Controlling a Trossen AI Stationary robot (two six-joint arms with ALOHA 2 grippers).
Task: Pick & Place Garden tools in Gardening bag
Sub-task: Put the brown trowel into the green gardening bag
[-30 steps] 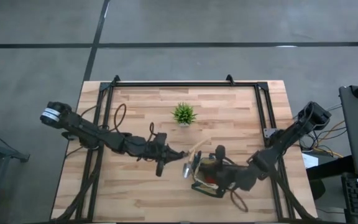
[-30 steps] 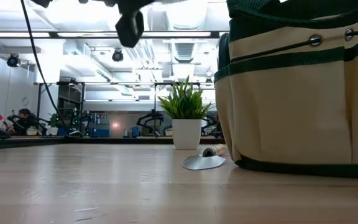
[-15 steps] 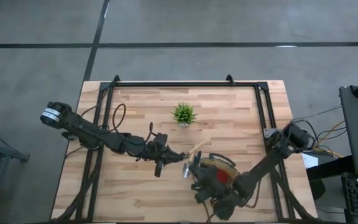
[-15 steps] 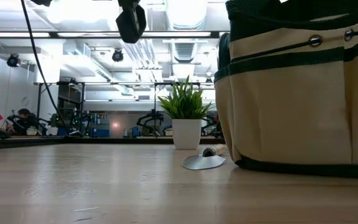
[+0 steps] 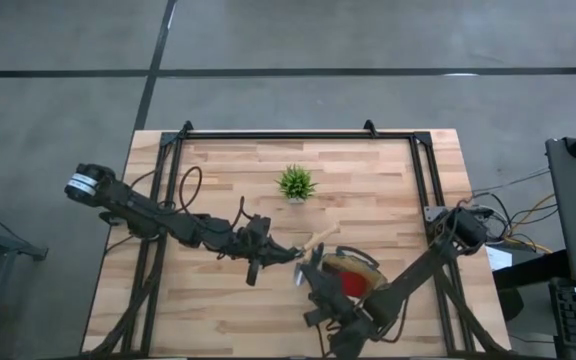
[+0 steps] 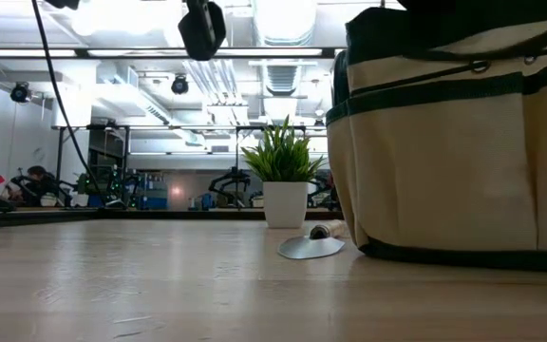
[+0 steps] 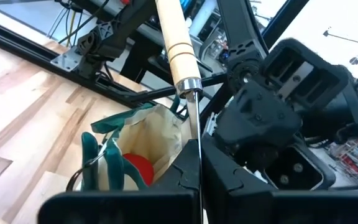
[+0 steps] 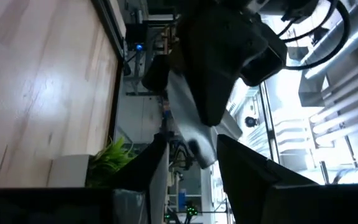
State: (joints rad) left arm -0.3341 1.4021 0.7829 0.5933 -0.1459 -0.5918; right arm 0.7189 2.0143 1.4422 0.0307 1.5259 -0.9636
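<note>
My left gripper [image 5: 288, 252] is shut on a silver trowel with a wooden handle [image 7: 174, 37], raised above the table just left of the gardening bag [image 5: 360, 262]. The bag stands near the table's front, and a red item [image 7: 138, 168] and green glove fingers [image 7: 95, 158] show in its mouth. A second trowel [image 6: 311, 247] lies flat on the table against the bag's left side. My right gripper [image 8: 191, 171] is open with nothing between its fingers. It is raised at the bag's near left [image 5: 316, 295] and faces the far edge. My left gripper pinches the trowel's thin metal part [image 7: 197, 146], just below the handle's ferrule, between its two fingers. The fingers come from the table's left and lie along the trowel. The wooden handle [image 5: 318, 237] sticks out past the fingertips toward the bag, and the trowel is clear of the table.
A small potted plant [image 5: 295, 184] stands at the table's middle, far of the bag. A black frame [image 5: 298, 133] runs along the far edge and down both sides. The right arm [image 5: 418, 265] crosses beside the bag's near right. Bare wood lies near left.
My right gripper has drawn back from over the bag a little toward the table's left, staying at about the same height. The bag's top rim now sits slanted in the low view. My left gripper has risen a little with the trowel.
</note>
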